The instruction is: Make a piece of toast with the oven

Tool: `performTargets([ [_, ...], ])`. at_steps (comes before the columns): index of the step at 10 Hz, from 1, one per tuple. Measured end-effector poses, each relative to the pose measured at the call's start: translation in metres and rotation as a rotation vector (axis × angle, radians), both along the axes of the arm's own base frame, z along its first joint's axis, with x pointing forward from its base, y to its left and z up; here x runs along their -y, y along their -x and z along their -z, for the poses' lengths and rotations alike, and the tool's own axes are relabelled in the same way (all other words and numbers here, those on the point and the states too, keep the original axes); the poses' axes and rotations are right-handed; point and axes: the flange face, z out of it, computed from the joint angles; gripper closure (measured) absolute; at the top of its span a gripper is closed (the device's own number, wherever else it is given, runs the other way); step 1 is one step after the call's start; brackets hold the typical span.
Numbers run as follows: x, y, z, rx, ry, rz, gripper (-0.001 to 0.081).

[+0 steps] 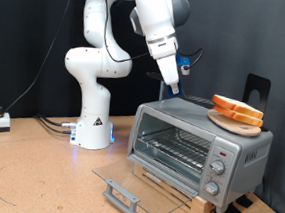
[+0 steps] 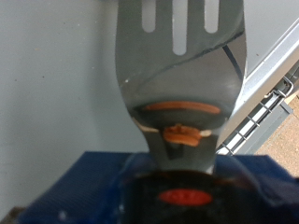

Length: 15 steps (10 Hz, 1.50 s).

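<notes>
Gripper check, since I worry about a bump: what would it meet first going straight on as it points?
Probably the oven top: the gripper holds a spatula angled down at it. Depth is unclear.

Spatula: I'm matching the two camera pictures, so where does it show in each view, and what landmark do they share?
Exterior view: the spatula reaches out to the right from the gripper, just over the oven's top, to the exterior view's left of the toast slices.
Wrist view: its slotted metal blade fills the centre.
Shared landmark: the oven; in the wrist view its wire rack shows beside the blade.
</notes>
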Motion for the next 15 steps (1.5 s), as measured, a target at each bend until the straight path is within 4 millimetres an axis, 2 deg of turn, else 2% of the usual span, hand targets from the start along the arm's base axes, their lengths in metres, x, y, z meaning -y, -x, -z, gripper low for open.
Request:
performTargets([
  [15, 0.0051, -0.0014, -0.0093, 0.064, -0.020, 0.034, 0.0381],
])
